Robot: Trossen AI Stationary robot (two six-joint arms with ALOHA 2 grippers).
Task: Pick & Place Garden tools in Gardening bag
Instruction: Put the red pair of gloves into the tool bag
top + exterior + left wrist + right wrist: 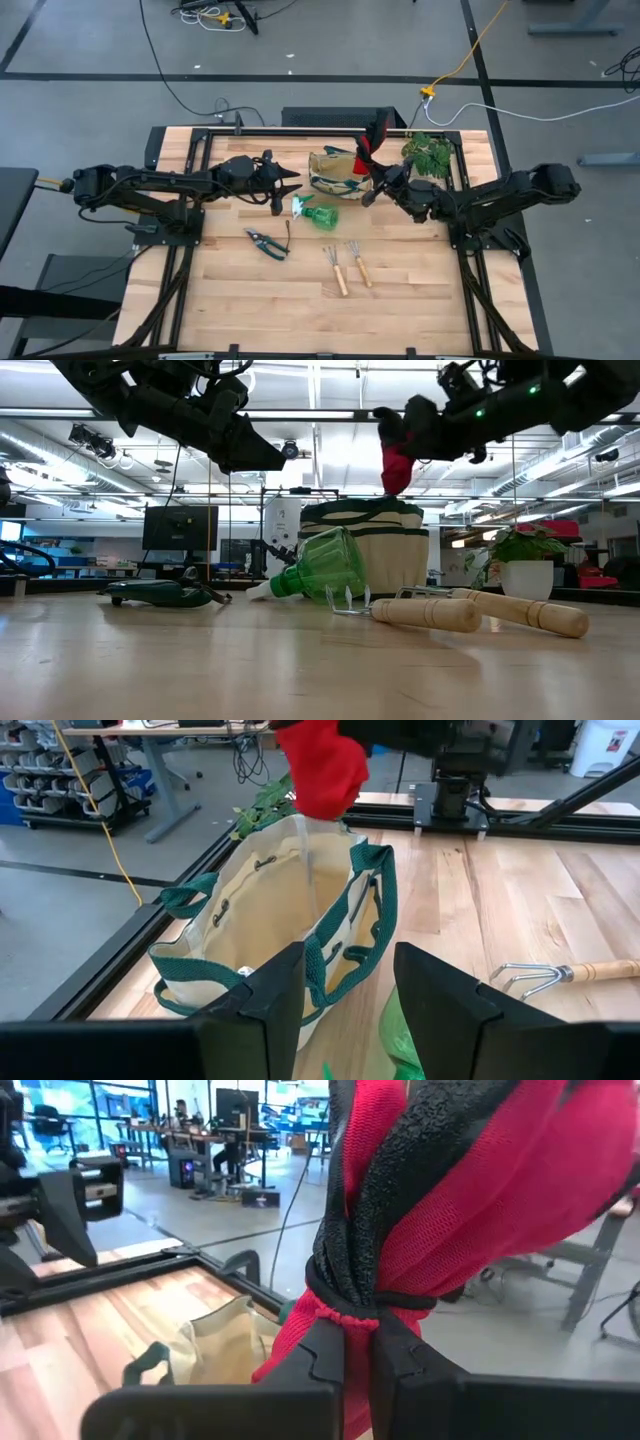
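My right gripper [377, 186] is shut on the red-and-black gloves [372, 140] above the beige, green-trimmed bag [335, 172], which stands at the table's far middle; the gloves also show in the low view [395, 462]. My left gripper [287, 186] is open and empty just left of the bag, above the table [345, 990]. The green spray bottle [318, 214] lies on its side in front of the bag. The pruning shears [267, 243] and two wooden-handled rakes [335, 268] [358, 263] lie flat nearer the front. My right gripper pinches the gloves between its two fingers at their bunched part [350, 1302], just behind a dark band tied round them. The fingers come from the table's right, about level. The gloves are lifted clear and hang over the bag's open top [362, 510].
A leafy plant in a white pot [430, 152] stands at the far right beside the bag. Black frame rails [465, 215] run along the table's sides. Bare wood lies along the near edge [300, 320].
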